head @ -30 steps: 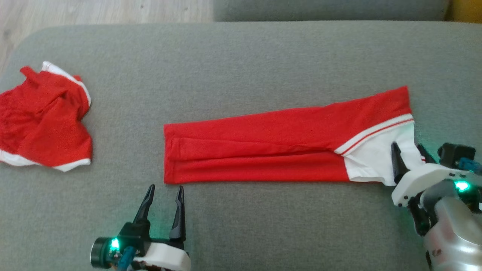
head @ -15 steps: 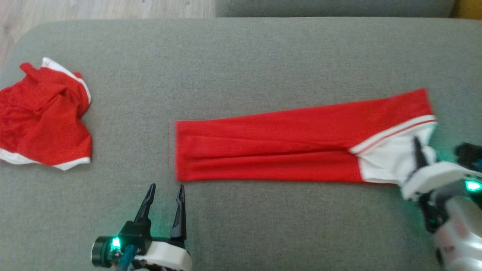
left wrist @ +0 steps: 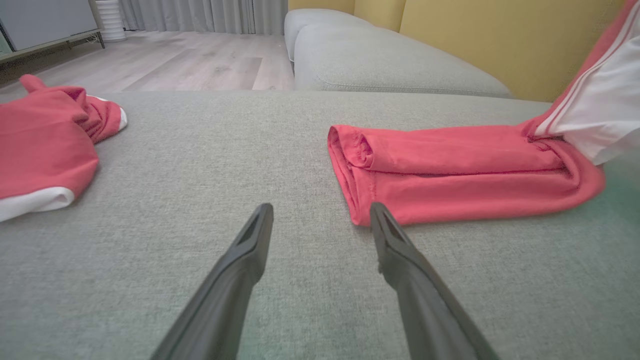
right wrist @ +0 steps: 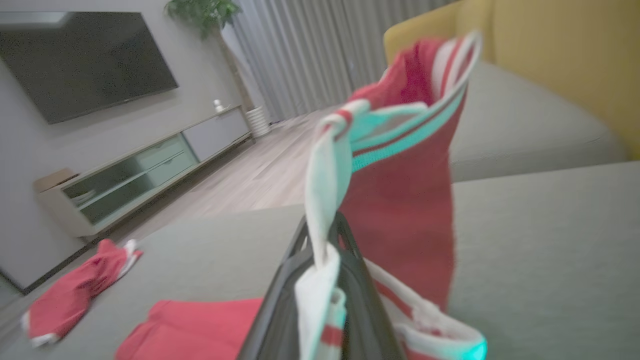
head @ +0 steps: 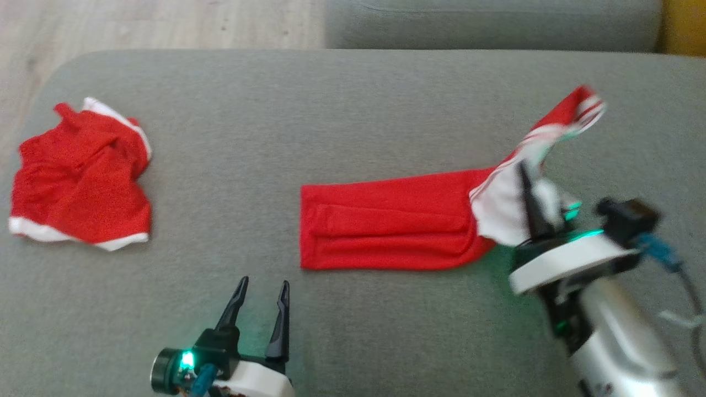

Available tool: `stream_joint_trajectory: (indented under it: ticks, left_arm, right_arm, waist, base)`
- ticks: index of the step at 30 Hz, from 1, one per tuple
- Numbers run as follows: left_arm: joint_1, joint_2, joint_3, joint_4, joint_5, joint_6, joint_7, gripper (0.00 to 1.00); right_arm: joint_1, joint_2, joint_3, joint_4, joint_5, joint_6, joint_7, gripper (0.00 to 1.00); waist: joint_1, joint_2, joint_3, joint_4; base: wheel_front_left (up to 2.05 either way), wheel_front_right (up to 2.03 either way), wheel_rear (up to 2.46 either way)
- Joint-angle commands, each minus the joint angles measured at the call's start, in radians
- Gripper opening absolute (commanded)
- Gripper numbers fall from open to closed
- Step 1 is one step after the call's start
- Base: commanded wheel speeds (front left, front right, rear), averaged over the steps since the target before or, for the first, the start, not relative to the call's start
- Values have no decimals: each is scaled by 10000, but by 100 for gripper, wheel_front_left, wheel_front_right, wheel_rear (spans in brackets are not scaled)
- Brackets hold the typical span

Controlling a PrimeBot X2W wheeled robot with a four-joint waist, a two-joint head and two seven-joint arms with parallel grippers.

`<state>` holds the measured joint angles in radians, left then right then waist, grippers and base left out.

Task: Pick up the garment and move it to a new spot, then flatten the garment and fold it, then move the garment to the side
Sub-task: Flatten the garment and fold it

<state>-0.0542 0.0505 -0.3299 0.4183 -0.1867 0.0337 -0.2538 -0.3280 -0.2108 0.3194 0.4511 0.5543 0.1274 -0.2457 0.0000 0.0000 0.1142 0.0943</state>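
The right gripper (head: 529, 179) has its two dark fingers pinched together on the white, red-striped end of the garment (head: 386, 226), a long, folded red piece. That end rises above the jaws, off the grey sofa cushion (head: 331, 110), and flops over past the fingertips. The rest of the red length trails away to the jaws' left, flat on the cushion.

The left gripper (head: 263, 284) has its jaws spread wide with nothing between them. The garment's near corner lies just beside its right fingertip. Well to the left of these jaws lies a crumpled red piece with white trim (head: 83, 187).
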Motion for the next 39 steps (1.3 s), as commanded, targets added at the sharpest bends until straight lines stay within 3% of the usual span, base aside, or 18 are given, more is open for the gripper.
stream_joint_trajectory:
  ticks: [1,6,13,14,15,16,20,25,31,32,34,39]
  left_arm:
    - [-126,-3,187,-208,-62,-44,-80,100]
    - [-40,-3,-118,-138,-62,-95,-80,100]
    - [200,-3,-289,3,-36,-149,-80,100]
    - [228,-3,-285,6,-31,-150,-80,100]
    - [252,-3,-267,1,-24,-147,-80,100]
    - [267,-3,-237,-9,-25,-138,-80,100]
    - [270,-3,-55,-48,28,-131,-80,100]
    - [169,-3,234,-226,106,-115,-80,100]
    - [-15,-3,458,-344,136,-86,-80,100]
    - [-89,-3,513,-355,144,-91,-80,100]
    - [-131,-3,572,-356,147,-80,-80,100]
    - [-85,-3,752,-363,127,-5,-80,100]
  right_arm:
    - [-31,145,553,-521,191,33,111,0]
    - [159,511,1552,-732,502,33,507,0]
    - [-183,934,1764,349,231,33,603,0]
    - [-239,1002,1770,511,215,33,599,4]
    - [-298,1069,1775,638,207,33,572,47]
    - [-351,1121,1811,758,184,33,562,100]
    - [-463,1269,1867,960,198,33,320,100]
    - [-316,1229,1336,784,-46,33,-76,100]
    - [271,1170,-370,417,-1116,33,-153,100]
    - [654,1235,-1162,195,-1663,33,-156,100]
    - [1050,1317,-1823,15,-2173,33,-157,100]
    - [1760,1468,-2698,-302,-3037,33,-158,100]
  waist:
    - [0,0,-102,357]
    - [0,0,-180,1301]
    - [0,0,-224,2564]
    - [0,0,-225,2685]
    - [0,0,-215,2773]
    - [0,0,-208,2833]
    - [0,0,-252,2793]
    - [0,0,-412,2159]
    - [0,0,-625,1344]
    - [0,0,-707,1061]
    - [0,0,-787,808]
    - [0,0,-959,386]
  base:
    - [0,0,0]
    - [0,0,0]
    - [0,0,0]
    - [0,0,0]
    - [0,0,0]
    - [0,0,0]
    - [0,0,0]
    - [0,0,0]
    - [0,0,0]
    - [0,0,0]
    - [0,0,0]
    - [0,0,0]
